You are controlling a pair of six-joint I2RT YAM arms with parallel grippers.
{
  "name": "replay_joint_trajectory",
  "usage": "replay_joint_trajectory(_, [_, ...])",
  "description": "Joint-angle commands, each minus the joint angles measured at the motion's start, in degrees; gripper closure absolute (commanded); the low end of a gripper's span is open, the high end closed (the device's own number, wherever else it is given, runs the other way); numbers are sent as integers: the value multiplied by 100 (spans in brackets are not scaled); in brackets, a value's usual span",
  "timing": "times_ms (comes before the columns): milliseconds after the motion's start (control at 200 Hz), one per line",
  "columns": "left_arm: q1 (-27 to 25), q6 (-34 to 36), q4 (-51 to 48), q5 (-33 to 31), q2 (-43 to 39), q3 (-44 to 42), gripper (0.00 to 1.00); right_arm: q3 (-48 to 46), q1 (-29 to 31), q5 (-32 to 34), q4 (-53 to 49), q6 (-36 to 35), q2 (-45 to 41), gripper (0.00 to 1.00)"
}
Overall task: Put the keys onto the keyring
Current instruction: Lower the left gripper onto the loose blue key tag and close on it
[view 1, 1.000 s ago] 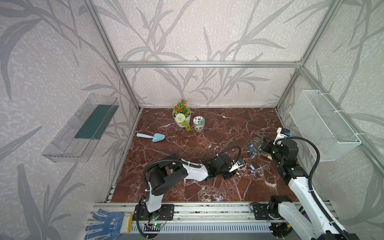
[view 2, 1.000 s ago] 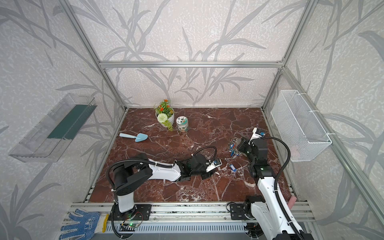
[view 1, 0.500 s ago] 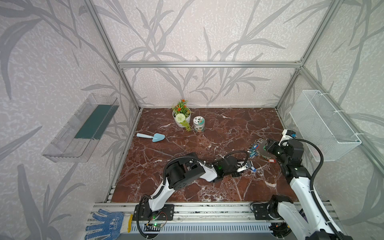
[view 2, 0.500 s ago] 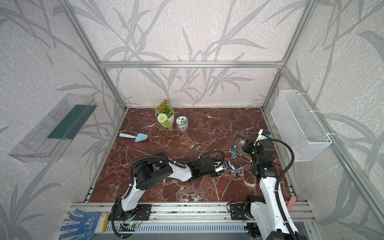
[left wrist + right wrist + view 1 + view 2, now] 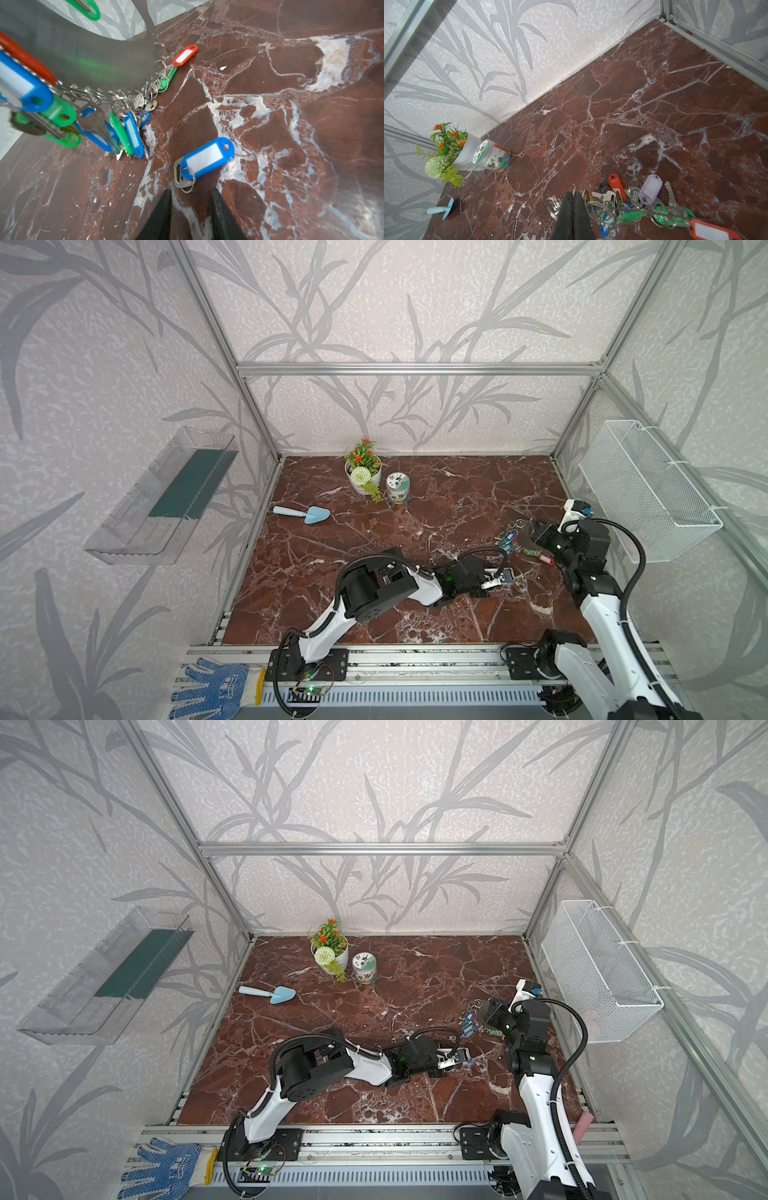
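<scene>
Although most of the keys (image 5: 128, 133) already hang from the rings fringing the keyring (image 5: 83, 58), one blue key (image 5: 205, 158) lies loose on the surface (image 5: 301, 135) beside them. It sits just ahead of the left gripper (image 5: 191, 190), whose jaws stand spread and empty. The right gripper (image 5: 573, 193), pressed together, pinches the keyring's edge and holds it tilted. The red key (image 5: 185, 55) is attached.
</scene>
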Motion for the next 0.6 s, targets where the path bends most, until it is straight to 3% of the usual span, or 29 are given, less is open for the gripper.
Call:
replay_joint_trajectory(0, [-49,170,-261,-264,190,151,68,-5,-30,-151,408,-4,-106,100])
replay_joint_trajectory(25, [-49,165,-262,-278,203,151,68,-5,-32,-160,419,526,-95,100])
replay_joint_trajectory(595, [-55,18,-587,-652,355,446,81,-38,-28,-276,539,607,-45,100])
